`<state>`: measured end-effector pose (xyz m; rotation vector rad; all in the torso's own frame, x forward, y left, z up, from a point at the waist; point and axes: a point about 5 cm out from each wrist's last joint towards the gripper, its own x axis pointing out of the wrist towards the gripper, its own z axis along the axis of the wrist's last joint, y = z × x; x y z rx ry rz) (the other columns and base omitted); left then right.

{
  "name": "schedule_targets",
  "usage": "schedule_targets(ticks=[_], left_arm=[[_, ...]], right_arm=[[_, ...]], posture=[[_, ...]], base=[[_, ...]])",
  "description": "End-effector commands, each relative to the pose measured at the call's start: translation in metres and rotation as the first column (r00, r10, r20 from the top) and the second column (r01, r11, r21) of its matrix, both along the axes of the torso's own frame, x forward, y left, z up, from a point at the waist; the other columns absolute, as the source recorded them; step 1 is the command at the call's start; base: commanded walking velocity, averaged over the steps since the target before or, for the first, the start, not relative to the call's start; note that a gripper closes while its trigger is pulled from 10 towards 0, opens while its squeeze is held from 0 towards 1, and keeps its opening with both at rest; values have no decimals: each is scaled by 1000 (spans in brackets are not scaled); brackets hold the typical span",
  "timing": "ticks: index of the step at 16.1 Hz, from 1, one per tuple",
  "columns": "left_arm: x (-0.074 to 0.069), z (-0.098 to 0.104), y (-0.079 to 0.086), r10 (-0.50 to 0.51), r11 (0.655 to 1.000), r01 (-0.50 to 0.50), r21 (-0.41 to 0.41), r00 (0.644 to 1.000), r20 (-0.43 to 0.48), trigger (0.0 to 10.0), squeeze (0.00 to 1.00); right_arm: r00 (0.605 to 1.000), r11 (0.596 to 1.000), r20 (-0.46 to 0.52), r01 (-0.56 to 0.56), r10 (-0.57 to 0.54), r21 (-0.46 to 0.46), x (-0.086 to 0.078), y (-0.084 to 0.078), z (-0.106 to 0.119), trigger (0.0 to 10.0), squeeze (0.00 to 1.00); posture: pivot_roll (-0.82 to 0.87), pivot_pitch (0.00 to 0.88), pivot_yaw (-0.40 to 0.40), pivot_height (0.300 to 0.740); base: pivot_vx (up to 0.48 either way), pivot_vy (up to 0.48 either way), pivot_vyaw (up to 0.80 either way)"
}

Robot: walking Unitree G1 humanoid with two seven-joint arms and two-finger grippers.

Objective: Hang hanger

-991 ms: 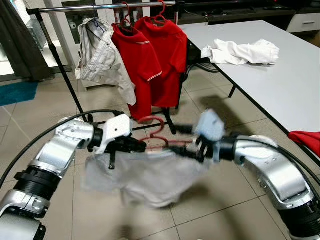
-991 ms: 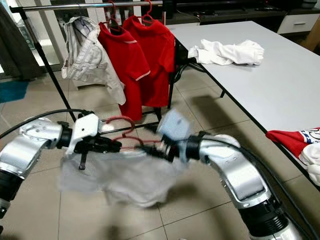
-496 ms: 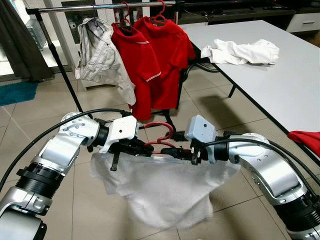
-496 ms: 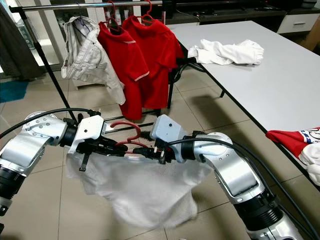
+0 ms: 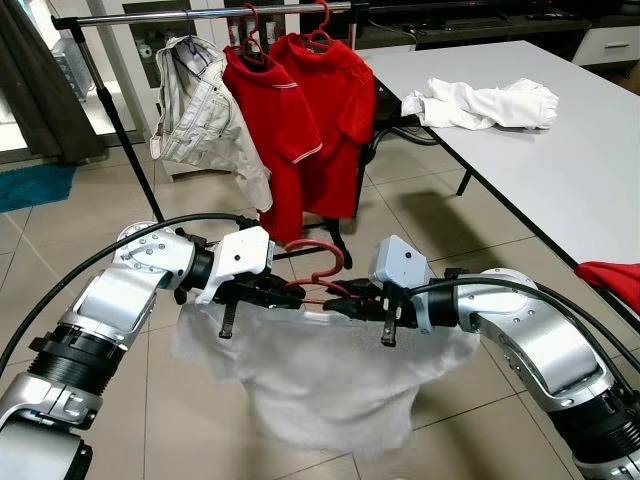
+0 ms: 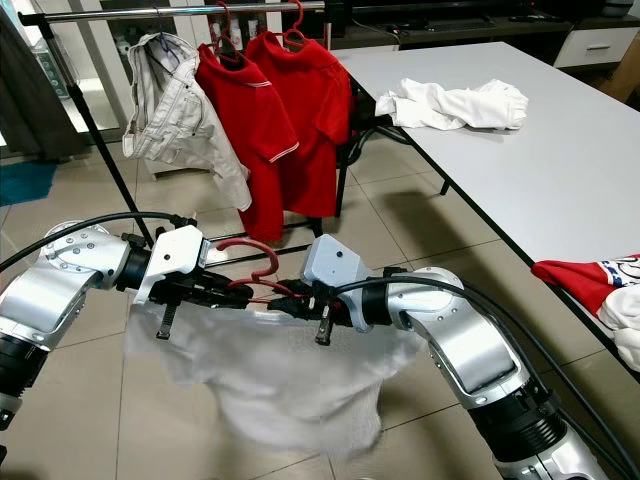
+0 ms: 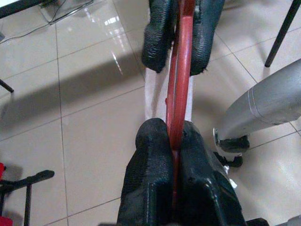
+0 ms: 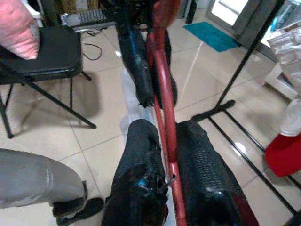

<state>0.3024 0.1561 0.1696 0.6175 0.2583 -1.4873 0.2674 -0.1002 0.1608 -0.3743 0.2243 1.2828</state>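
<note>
Here the left hand [image 5: 268,292] and right hand [image 5: 352,303] both pinch a red hanger [image 5: 318,268] carrying a white shirt [image 5: 330,375], near the rack [image 5: 200,14].

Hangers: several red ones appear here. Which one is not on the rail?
The red hanger carrying the white shirt. The left gripper and right gripper hold it low over the floor; the others hang on the rail under red shirts.

You have glossy red plastic in the hanger [image 5: 318,268], thin translucent white cloth in the garment [image 5: 330,375], rough matt black pads [image 7: 157,183], a smooth metal rail [image 5: 215,14] at 12 o'clock, glossy floor tiles [image 5: 470,400]
</note>
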Motion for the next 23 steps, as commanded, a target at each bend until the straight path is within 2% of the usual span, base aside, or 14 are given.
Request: schedule_targets(ticks=[1, 6, 7, 8, 9, 10, 17, 18, 20, 21, 22, 23], left_arm=[[5, 14, -1, 5, 999, -3, -39, 999, 43, 0, 0], [7, 18, 2, 36, 997, -32, -68, 998, 55, 0, 0], [8, 20, 2, 51, 995, -47, -90, 997, 50, 10000, 0], [9, 21, 2, 60, 993, -55, -106, 997, 47, 10000, 0], [9, 26, 1, 68, 987, -62, -145, 997, 41, 10000, 145], [8, 28, 2, 63, 984, -57, -170, 997, 32, 10000, 1000], [-2, 37, 9, 41, 972, -39, -231, 999, 4, 10000, 1000], [0, 40, 8, 65, 961, -56, -272, 998, 21, 10000, 1000], [3, 45, 8, 139, 929, -112, -353, 989, 52, 10000, 1000], [3, 45, 12, 210, 898, -182, -400, 977, 29, 10000, 1000], [2, 41, 18, 279, 883, -250, -397, 960, 16, 10000, 1000], [3, 36, 25, 376, 856, -343, -385, 927, 10, 10000, 1000]], right_arm=[[1000, 1000, -16, -24, 24, 14, -2, 1, 1, 0, 0], [1000, 1000, -25, -16, 15, -2, -4, 2, -1, 0, 0], [999, 1000, -38, -20, 20, 11, -5, 2, 1, 0, 0], [999, 1000, -45, -20, 21, 16, -5, 2, 1, 0, 0], [998, 1000, -50, -23, 23, 12, -5, 0, 0, 0, 0], [998, 1000, -55, -21, 22, 10, -5, -1, 0, 0, 0], [995, 998, -82, 60, -61, -8, -5, -17, -6, 0, 0], [994, 998, -85, 68, -68, -11, -5, -18, -8, 0, 0], [992, 996, -86, 93, -94, -18, -9, -20, -16, 0, 0], [984, 988, -84, 156, -155, 4, -10, -20, -21, 0, 0], [972, 977, -99, 213, -211, 7, -11, -22, -27, 0, 0], [957, 962, -104, 272, -270, 4, -13, -25, -33, 0, 0]], posture=[[-126, 0, 49, 740], [-141, 0, 43, 740], [-141, 0, 42, 740], [-141, 0, 42, 740], [-135, 0, 38, 740], [-130, 0, 37, 740], [-112, 0, 9, 740], [-111, 0, 9, 740], [-101, 0, 16, 740], [-100, 0, 18, 740], [-100, 0, 22, 740], [-100, 0, 27, 740]], base=[[0, 0, 0], [0, 0, 0], [0, 0, 0], [0, 0, 0], [0, 0, 0], [0, 0, 0], [0, 0, 0], [0, 0, 0], [0, 0, 0], [0, 0, 0], [0, 0, 0], [0, 0, 0]])
